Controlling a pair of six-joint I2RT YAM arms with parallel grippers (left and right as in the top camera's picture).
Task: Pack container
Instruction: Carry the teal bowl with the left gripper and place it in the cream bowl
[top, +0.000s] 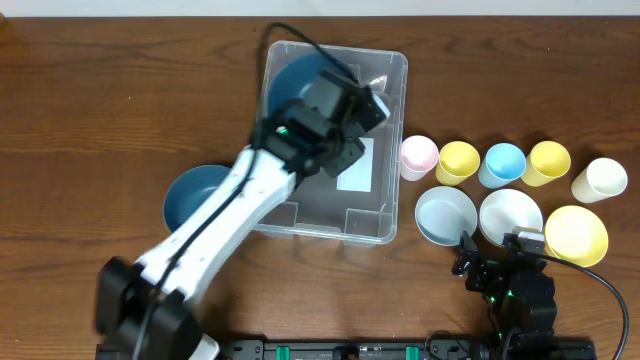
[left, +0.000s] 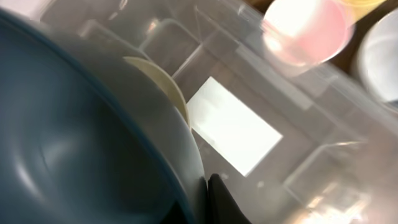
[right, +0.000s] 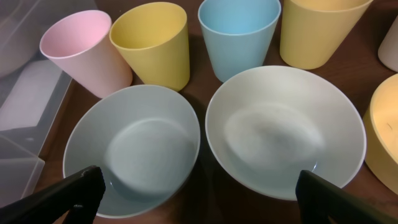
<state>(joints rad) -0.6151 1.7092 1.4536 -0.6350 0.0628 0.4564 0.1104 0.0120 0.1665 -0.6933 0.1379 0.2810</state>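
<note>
Centrally on the brown wooden table (top: 90, 110) stands one large clear rectangular plastic container (top: 392, 130). Bowls, six: dark blue bowl and cream bowl in the container (top: 290, 75), second dark blue bowl (top: 188, 198) left of it, pale grey-blue bowl (right: 134, 152), white bowl (right: 283, 134), yellow bowl (top: 577, 235). Cups, five: pink cup (right: 84, 50), two yellow cups (right: 152, 40) (top: 548, 161), light blue cup (right: 239, 34), cream cup (top: 604, 180). Left gripper (top: 345, 95): closed on the first bowl's rim. Right gripper (right: 199, 193): jaws wide apart, empty, above the pale and white bowls.

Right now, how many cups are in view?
5, right of the container: pink cup, yellow cup, blue cup, far yellow cup, cream cup; left arm may hide more.
</note>
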